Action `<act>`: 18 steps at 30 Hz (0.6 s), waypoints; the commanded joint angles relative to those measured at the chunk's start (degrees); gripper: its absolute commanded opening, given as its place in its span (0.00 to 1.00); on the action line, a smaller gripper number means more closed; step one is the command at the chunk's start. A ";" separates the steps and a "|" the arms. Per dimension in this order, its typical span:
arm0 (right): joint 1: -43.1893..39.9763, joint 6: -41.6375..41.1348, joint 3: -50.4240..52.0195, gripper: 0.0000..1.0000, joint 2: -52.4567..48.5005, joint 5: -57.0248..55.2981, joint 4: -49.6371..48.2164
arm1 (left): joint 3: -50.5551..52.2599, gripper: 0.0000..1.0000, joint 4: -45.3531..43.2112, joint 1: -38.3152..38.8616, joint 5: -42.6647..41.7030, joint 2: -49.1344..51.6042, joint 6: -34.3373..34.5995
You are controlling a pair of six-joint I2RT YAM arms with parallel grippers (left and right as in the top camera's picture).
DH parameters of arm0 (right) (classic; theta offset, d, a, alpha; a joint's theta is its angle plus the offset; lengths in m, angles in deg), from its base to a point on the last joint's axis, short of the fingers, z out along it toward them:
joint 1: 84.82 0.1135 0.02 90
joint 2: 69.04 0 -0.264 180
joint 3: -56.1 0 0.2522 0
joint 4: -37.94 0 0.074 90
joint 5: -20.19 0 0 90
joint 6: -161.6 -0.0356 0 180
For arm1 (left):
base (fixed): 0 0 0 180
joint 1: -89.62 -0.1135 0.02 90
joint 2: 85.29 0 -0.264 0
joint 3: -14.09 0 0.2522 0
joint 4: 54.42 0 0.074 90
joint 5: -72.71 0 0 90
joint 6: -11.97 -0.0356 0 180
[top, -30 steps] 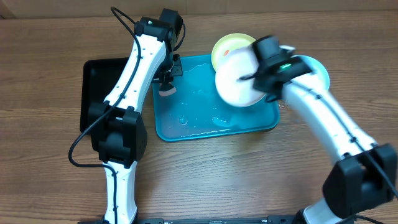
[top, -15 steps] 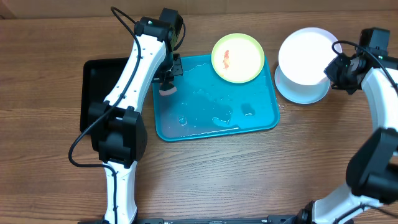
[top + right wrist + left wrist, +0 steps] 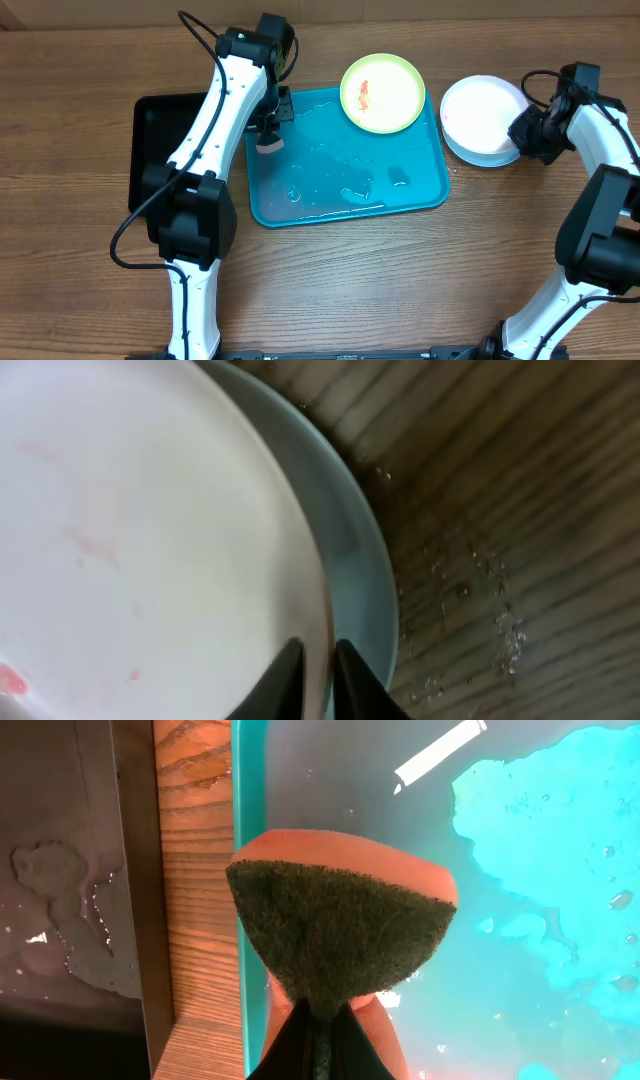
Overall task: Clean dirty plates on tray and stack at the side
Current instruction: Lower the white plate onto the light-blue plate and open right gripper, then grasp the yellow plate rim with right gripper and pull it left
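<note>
The turquoise tray (image 3: 300, 205) lies mid-table, wet. The yellow-green plate (image 3: 390, 100) with a red smear rests on the tray's far right corner. The white plate (image 3: 480, 112) lies on the light blue plate (image 3: 490, 158) to the right of the tray. My right gripper (image 3: 527, 133) is opening on the white plate's (image 3: 130, 540) rim, with the blue plate (image 3: 350, 570) beneath. My left gripper (image 3: 268, 135) is shut on an orange sponge with a dark scrub face (image 3: 340, 935) over the tray's (image 3: 530, 890) left edge.
A black tray (image 3: 160, 140) with water marks lies left of the turquoise tray and shows in the left wrist view (image 3: 60, 870). A small dark bit (image 3: 398, 176) lies in the turquoise tray. Water drops (image 3: 500, 630) dot the wood by the plates.
My right arm carried the white plate from over the tray to the right and lowered it onto the blue plate. My left arm has not moved.
</note>
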 commanded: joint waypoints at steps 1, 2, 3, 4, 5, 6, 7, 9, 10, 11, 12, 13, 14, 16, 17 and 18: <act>0.07 1.05 -3.21 0.23 0.28 0.55 2.05 | -0.83 0.04 -0.09 0.11 -0.50 0.39 -0.68; 0.07 1.05 -4.50 0.25 0.28 0.52 3.52 | -0.83 0.04 -0.09 0.11 -0.50 0.39 -0.68; 0.07 1.07 -5.84 0.26 0.28 0.50 4.92 | -0.83 0.04 -0.09 0.11 -0.50 0.39 -0.68; 0.07 1.27 -7.67 0.27 0.28 0.52 6.75 | -0.83 0.04 -0.09 0.11 -0.50 0.39 -0.68; 0.20 1.27 -9.25 0.27 0.28 0.50 8.24 | -0.83 0.04 -0.09 0.11 -0.50 0.39 -0.68; 0.42 1.29 -10.93 0.27 0.28 0.52 9.73 | -0.83 0.04 -0.09 0.11 -0.48 0.39 -0.68; 0.74 1.75 -12.63 0.28 0.28 0.52 11.13 | -0.83 0.04 -0.09 0.11 -0.48 0.39 -0.70; 1.99 2.80 -16.11 0.29 0.28 0.57 13.53 | -0.83 0.04 -0.09 0.11 -0.48 0.39 -0.68; 2.84 2.80 -17.35 0.30 0.28 0.96 14.27 | -0.83 0.04 -0.09 0.11 -0.48 0.39 -0.70; 4.02 3.08 -18.40 0.32 0.28 1.88 14.62 | -0.83 0.04 -0.09 0.11 -0.48 0.39 -0.70; 5.18 3.21 -18.84 0.33 0.28 2.69 14.58 | -0.83 0.04 -0.09 0.11 -0.48 0.39 -0.70; 6.43 3.17 -18.84 0.36 0.28 3.43 14.08 | -0.83 0.04 -0.09 0.11 -0.48 0.39 -0.70; 7.91 3.15 -18.75 0.38 0.26 4.37 13.40 | -0.83 0.04 -0.11 0.11 -0.48 0.39 -0.68; 10.54 1.57 -17.81 0.41 0.04 4.83 11.47 | -0.83 0.04 -0.22 0.11 -0.48 0.39 -0.68; 12.04 0.31 -17.29 0.41 -0.17 4.81 10.34 | -0.83 0.04 -0.26 0.11 -0.48 0.39 -0.68; 13.55 -0.98 -16.94 0.41 -0.59 4.81 9.31 | -0.83 0.04 -0.28 0.11 -0.48 0.39 -0.68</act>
